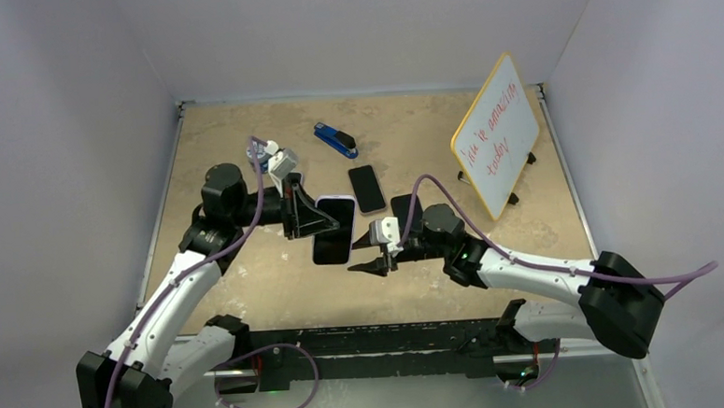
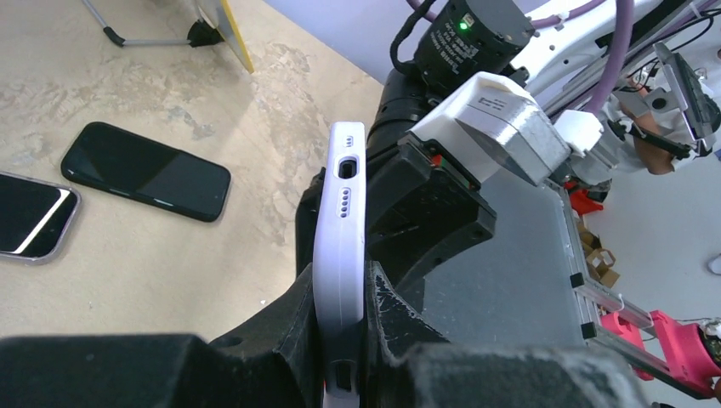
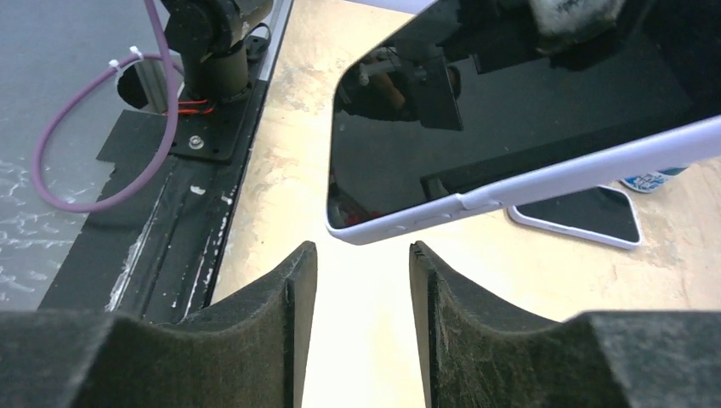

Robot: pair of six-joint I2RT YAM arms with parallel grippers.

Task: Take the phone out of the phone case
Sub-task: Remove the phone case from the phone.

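Phone (image 3: pixel 527 102) and case (image 2: pixel 338 255) are hanging together above the table (image 1: pixel 233 136), screen facing up towards the overhead camera, with nothing separated yet. The left gripper (image 1: pixel 314 218) is clamping the pale lilac case across its thickness, one finger on the screen side and one on the back. From its own camera I cannot quite tell how far onto the glass that pad is reaching.

The right gripper (image 3: pixel 363 255) is sitting just beside the near corner of the case, fingers parted to a moderate gap and holding nothing.

Trouble seems most likely at that corner. If the right fingers are closing over lip and phone alike, they are only pinching the two tighter. The left clamp may already be pressing the phone into its shell, working against any peel. Too hard a pull on the lip may be twisting the whole thing out of the left hold.

If the phone pops free suddenly, nothing is waiting beneath it, and a loose black phone (image 1: pixel 368 188) is lying on the table close by, so a drop could be landing glass on glass.
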